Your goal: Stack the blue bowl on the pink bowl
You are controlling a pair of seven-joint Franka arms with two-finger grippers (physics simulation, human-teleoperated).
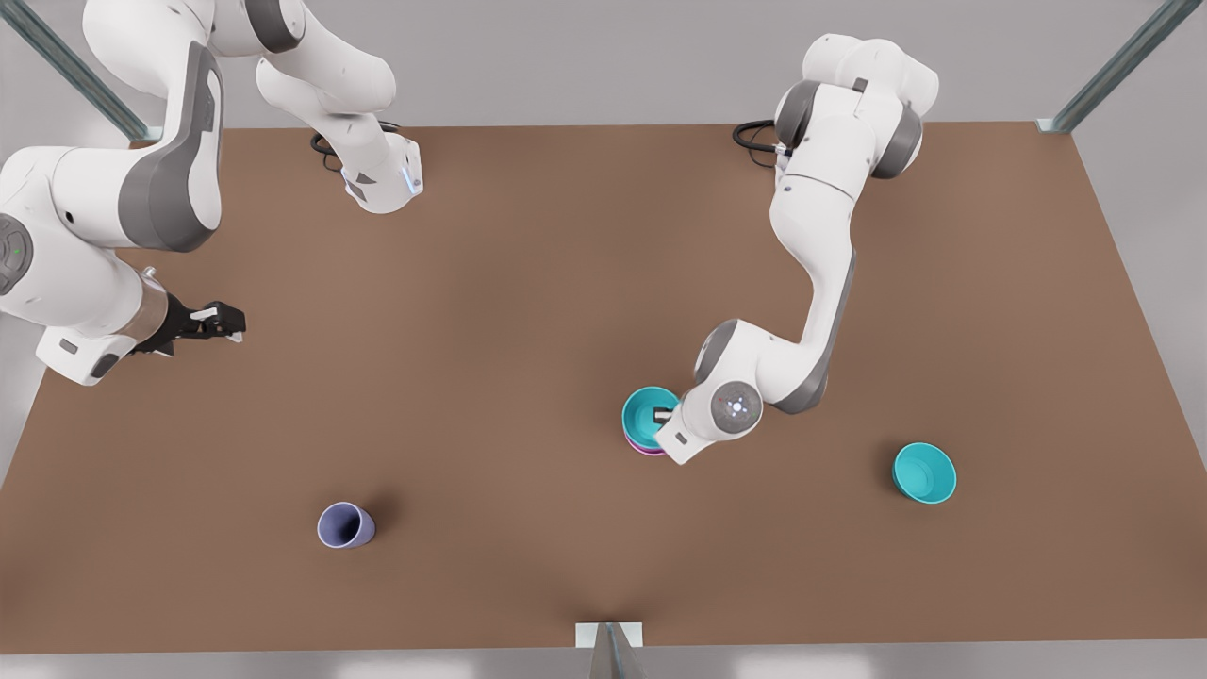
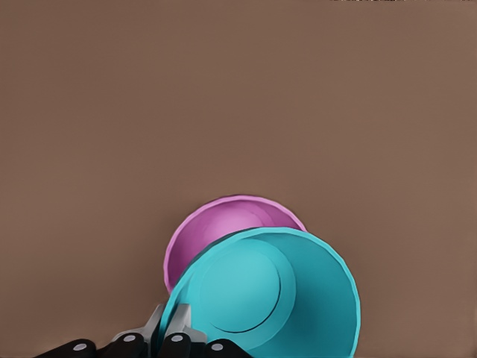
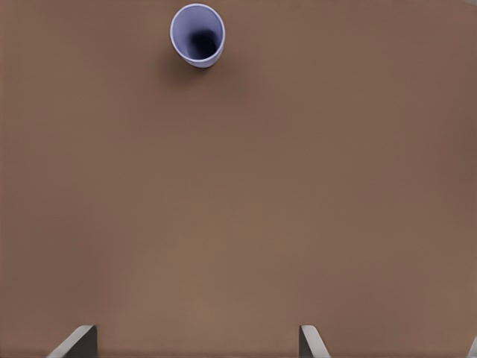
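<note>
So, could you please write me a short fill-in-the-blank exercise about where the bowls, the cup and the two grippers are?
1. The left gripper is shut on the rim of the ____ bowl.
2. That bowl is held above the ____ bowl.
3. The right gripper waits with its fingers ____.
4. Ahead of the right gripper stands the lavender ____.

Missing words: blue; pink; open; cup

Four small vessels on the counter (image 1: 528, 311): two teal bowls, one (image 1: 647, 413) near the middle and one (image 1: 924, 472) out at four o'clock; one pink bowl (image 2: 223, 231) under the middle teal one; one lavender cup (image 1: 345, 525) at seven o'clock. Two robot arms.
</note>
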